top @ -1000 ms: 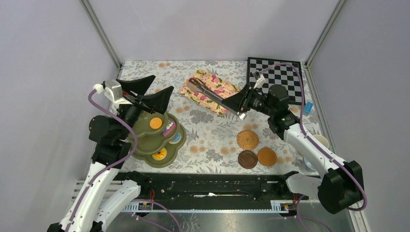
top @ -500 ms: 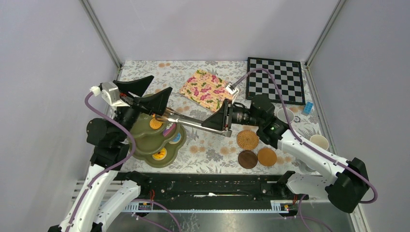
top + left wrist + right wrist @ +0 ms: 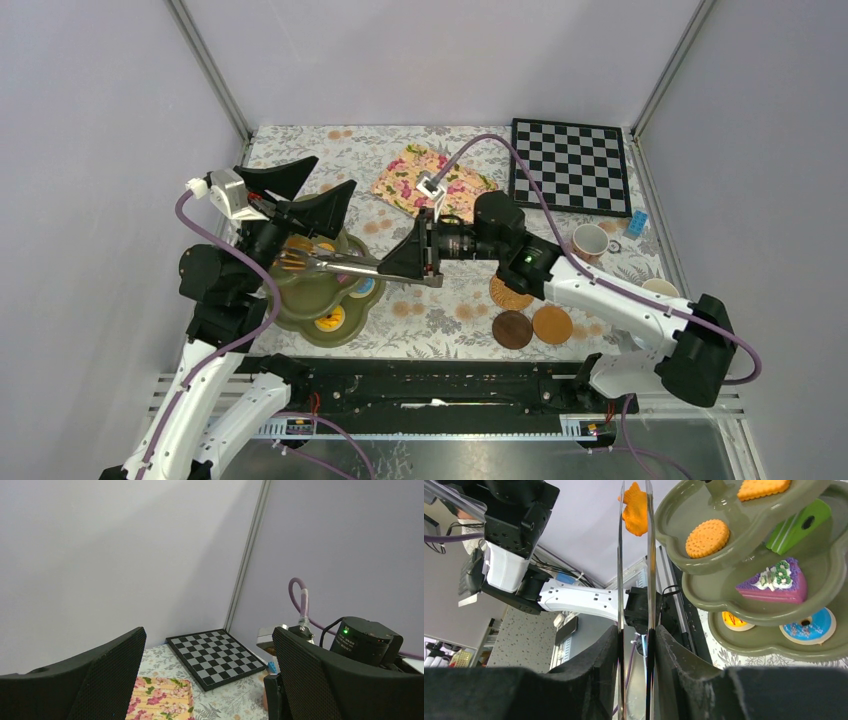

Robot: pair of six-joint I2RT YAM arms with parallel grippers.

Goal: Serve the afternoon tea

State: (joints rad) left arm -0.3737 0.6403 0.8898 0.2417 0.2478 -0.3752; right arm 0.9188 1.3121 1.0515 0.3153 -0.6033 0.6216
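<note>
The left fingers (image 3: 325, 200) hang spread wide above the green stand (image 3: 295, 300), which sits at 8 o'clock on the table (image 3: 440, 300). Reaching in from 3 o'clock, the right fingers (image 3: 415, 258) clamp metal tongs (image 3: 345, 265) whose tips pinch an orange biscuit (image 3: 636, 510) over the stand

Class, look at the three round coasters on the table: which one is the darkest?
The dark brown coaster, the left one of the near pair. Its neighbour, the orange-brown coaster, is lighter, and the woven coaster behind them is pale tan.
</note>
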